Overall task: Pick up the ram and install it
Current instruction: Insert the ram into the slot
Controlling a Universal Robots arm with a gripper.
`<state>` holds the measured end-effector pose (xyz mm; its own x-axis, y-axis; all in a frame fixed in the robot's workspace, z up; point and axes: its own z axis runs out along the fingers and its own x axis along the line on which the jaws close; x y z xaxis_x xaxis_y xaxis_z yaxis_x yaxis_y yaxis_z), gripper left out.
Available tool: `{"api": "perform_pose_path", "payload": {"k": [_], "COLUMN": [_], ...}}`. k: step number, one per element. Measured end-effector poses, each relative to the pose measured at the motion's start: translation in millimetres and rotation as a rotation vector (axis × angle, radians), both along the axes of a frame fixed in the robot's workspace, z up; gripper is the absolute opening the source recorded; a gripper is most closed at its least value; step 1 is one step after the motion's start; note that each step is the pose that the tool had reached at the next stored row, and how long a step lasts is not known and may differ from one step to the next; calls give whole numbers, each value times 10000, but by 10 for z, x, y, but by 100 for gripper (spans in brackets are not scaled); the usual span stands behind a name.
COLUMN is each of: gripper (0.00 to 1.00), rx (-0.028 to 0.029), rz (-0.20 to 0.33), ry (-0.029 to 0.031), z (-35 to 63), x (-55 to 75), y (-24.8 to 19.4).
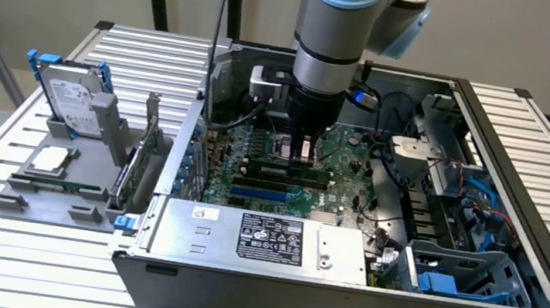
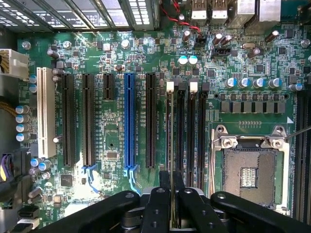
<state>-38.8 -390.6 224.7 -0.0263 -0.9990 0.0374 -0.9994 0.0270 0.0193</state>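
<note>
Exterior view: my end effector (image 1: 302,151) hangs low inside the open computer case (image 1: 515,228), just above the motherboard (image 1: 250,190); wrist view: my fingers (image 2: 158,206) pinch the ram (image 2: 170,145) edge-on, standing over the memory slots (image 2: 189,131).

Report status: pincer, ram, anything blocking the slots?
Pincer shut on ram, edge-on. Held over the memory slots inside the case. Nothing seen blocking.

Robotics lab or test cell: open PC case (image 1: 343,286) on slatted aluminium desk (image 1: 151,62), grey parts fixture (image 1: 52,202) beside the case, industrial arm (image 1: 334,44) over it.
</note>
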Motion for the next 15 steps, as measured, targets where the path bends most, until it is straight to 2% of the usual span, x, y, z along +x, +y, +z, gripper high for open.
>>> {"api": "perform_pose_path", "payload": {"k": [5, 6, 7, 12, 15], "gripper": [15, 22, 22, 22, 19], "rx": [1, 2, 4, 22, 52], "rz": [1, 1, 1, 1, 0], "ry": [-1, 0, -1, 0, 0], "z": [-1, 5, 18, 193, 239], "x": [0, 0, 0, -3, -21], "y": [0, 0, 0, 0, -2]}}
